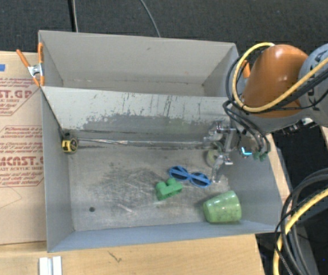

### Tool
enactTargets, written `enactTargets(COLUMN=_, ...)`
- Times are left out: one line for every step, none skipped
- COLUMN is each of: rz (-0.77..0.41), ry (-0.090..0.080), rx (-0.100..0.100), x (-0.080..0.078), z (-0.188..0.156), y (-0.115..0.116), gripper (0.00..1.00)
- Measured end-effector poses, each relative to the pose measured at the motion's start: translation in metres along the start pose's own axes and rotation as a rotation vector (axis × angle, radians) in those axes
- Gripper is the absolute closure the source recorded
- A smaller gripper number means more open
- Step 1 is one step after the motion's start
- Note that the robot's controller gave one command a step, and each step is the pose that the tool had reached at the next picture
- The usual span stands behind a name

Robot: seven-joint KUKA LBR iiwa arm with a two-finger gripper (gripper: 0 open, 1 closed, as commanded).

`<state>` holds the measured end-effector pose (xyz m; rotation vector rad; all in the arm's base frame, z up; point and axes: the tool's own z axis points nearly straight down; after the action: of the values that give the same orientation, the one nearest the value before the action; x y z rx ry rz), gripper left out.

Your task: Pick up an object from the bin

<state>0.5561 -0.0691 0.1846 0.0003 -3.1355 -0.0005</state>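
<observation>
Gripper (218,173) hangs low at the right end of the bin (135,56), its tip just beside the right end of a blue glasses-shaped piece (188,176) lying flat on the floor. Whether the grip is spread or closed, I can't tell from here. That blue piece is nearest, so I'd judge it the pick. It's thin and flat, so the grip should straddle one narrow bar and go right down to the metal. Crowding it are a green block (168,188) just beside its left end and a green speckled cup (222,207) close in front. A small yellow-and-black thing (68,145) sits well apart, by the left wall.
</observation>
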Motion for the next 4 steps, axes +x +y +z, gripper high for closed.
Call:
enactTargets(rz=-0.316, ry=-0.020, rx=0.004, x=-0.001, z=0.112, y=0.048, gripper=0.00)
enactTargets(rz=-0.239, ry=-0.006, rx=-0.001, x=0.039, z=0.084, y=0.074, gripper=0.00)
enactTargets(rz=-0.163, ry=-0.007, rx=0.000, x=0.039, z=0.081, y=0.063, gripper=0.00)
enactTargets(rz=-0.108, ry=-0.018, rx=-0.001, x=0.039, z=0.113, y=0.060, gripper=0.00)
